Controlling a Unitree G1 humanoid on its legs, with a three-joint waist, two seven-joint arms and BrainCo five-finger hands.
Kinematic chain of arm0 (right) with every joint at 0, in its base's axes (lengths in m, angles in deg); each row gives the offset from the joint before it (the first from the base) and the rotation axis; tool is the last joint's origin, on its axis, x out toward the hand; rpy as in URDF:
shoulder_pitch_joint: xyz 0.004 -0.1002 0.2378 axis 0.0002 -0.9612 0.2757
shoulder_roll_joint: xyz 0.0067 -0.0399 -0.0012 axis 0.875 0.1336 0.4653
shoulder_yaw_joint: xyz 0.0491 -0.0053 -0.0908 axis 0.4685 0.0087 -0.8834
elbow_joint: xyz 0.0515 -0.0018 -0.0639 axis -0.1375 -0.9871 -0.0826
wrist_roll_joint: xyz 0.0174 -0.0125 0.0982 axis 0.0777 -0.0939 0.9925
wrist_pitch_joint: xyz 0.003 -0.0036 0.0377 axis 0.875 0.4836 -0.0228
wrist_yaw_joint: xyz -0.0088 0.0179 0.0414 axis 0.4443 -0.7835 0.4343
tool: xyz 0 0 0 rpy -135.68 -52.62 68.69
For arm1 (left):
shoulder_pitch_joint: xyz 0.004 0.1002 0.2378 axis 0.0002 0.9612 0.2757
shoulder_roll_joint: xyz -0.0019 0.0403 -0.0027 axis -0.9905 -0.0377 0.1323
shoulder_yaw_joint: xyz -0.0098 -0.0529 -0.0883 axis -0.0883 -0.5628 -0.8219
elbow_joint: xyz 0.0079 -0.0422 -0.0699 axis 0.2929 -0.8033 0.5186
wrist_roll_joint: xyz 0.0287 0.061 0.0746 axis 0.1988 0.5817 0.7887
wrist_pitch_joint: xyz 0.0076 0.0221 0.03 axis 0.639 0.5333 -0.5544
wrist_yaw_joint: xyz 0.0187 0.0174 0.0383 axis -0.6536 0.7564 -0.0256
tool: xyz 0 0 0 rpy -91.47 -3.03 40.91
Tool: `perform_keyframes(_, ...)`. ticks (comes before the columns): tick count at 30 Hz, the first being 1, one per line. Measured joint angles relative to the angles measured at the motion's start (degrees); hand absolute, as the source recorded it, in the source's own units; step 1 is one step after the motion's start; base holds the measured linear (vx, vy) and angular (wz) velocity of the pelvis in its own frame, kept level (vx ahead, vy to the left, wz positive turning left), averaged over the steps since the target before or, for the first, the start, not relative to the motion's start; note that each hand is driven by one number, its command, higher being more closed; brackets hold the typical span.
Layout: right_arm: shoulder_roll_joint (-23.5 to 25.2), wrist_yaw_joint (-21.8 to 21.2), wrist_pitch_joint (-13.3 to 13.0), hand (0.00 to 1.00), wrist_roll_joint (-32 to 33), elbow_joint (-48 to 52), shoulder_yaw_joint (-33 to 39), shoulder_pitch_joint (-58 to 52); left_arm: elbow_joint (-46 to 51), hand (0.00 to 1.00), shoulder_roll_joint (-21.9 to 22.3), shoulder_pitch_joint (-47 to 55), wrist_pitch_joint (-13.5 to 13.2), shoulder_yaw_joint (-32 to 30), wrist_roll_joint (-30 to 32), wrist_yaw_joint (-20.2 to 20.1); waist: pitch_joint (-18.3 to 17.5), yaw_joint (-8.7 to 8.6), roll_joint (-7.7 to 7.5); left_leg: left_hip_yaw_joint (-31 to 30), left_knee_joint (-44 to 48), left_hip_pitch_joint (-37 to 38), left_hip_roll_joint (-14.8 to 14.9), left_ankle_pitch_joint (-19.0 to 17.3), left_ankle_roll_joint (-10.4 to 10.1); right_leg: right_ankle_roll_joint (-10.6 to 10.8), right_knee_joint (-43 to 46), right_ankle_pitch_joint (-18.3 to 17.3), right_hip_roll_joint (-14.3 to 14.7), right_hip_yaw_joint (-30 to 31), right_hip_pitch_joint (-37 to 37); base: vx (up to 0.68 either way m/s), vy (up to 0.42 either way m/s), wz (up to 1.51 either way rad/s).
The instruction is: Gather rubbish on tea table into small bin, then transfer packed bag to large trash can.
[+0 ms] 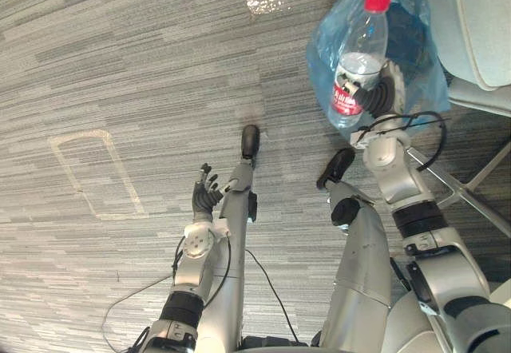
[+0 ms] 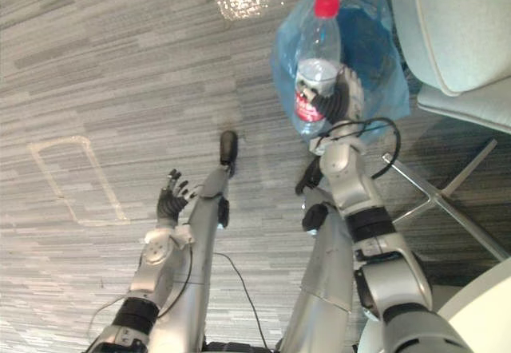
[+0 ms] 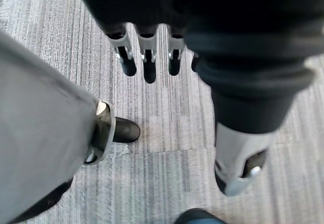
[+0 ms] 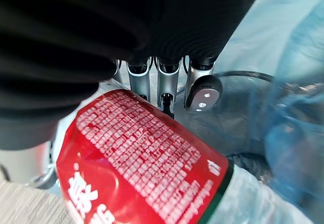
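The right hand [image 1: 382, 93] clasped a clear plastic bottle [image 1: 357, 53] with 1 red cap and a red label, fingers curled round its body. It was over the open blue bag [image 1: 415, 45] at far right, beside a pale chair [image 1: 479, 17]. The left hand [image 1: 205, 195] hung released, fingers straight, above the carpet floor [image 1: 120, 65].

Open carpet [image 1: 120, 73] to the left of left hand [image 1: 206, 193], robot's own leg close on its right. Right hand [image 1: 383, 93], curled round bottle [image 1: 355, 61], sits over blue bag [image 1: 419, 45]. Chair [image 1: 475, 17] stands just beside bag on the right; its metal legs [image 1: 459, 184] run close by the right forearm.
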Motion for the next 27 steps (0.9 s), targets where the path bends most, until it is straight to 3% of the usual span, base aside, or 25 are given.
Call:
perform_keyframes(21,1.83,1.84,0.31,0.00,0.00,0.86,3.69,0.18,-2.73,0.00,-1.82,-1.06,-0.07,-2.27,-0.17,0.64,-0.41,-0.22,-0.59,0.79,-0.13,-0.77,2.03,0.62,0.48,-1.15,0.20,0.58,1.66,0.02,-1.25,-0.04,-0.004,-0.03)
perform_keyframes(27,1.83,2.32,0.23,0.00,-2.36,6.00,3.64,-1.22,-2.76,0.00,-2.13,-1.09,0.01,-2.37,-0.15,0.63,-0.42,-0.20,-0.62,0.80,0.33,-1.07,2.39,0.60,0.50,-1.33,-0.06,0.69,2.11,0.06,-1.34,-0.04,-0.004,-0.04)
